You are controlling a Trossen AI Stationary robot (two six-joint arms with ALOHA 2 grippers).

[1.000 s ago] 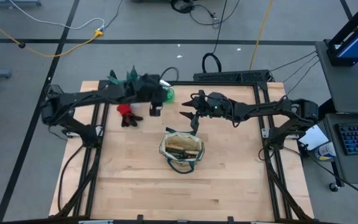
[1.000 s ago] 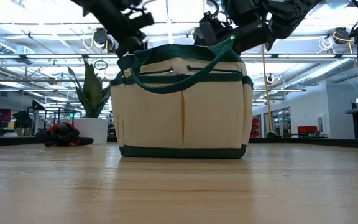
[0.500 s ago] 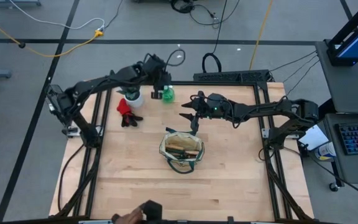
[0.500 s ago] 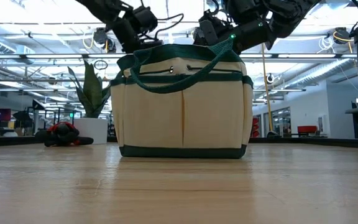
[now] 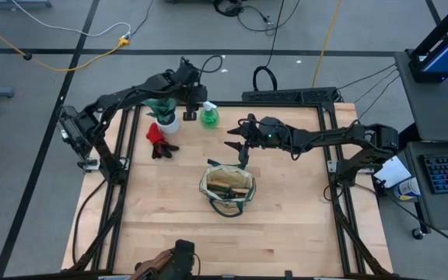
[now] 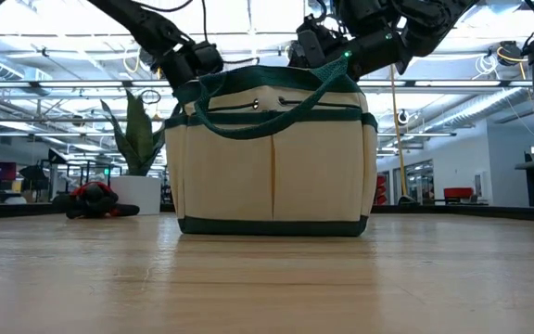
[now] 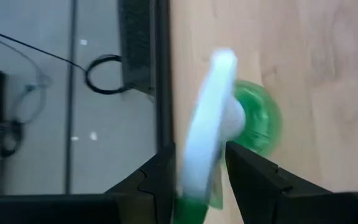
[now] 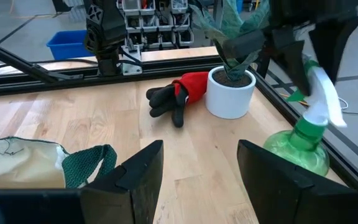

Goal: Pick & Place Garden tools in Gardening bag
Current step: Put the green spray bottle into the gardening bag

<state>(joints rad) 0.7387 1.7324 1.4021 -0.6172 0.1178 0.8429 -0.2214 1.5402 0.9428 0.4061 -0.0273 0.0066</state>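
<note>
The beige bag [image 5: 226, 187] sat mid-table with wooden-handled tools [image 5: 228, 185] inside. Just behind it the right gripper [image 5: 238, 140] hung with fingers spread, holding nothing. Farther back, the left gripper [image 5: 190, 106] hovered over the green spray bottle [image 5: 209, 116], fingers apart around its white nozzle. Beside it stood the potted plant [image 5: 164, 117] and a red item [image 5: 158, 138].

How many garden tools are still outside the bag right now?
2: the green spray bottle at the table's far edge, and the red item beside the potted plant. Tools inside the gardening bag aren't counted.
</note>
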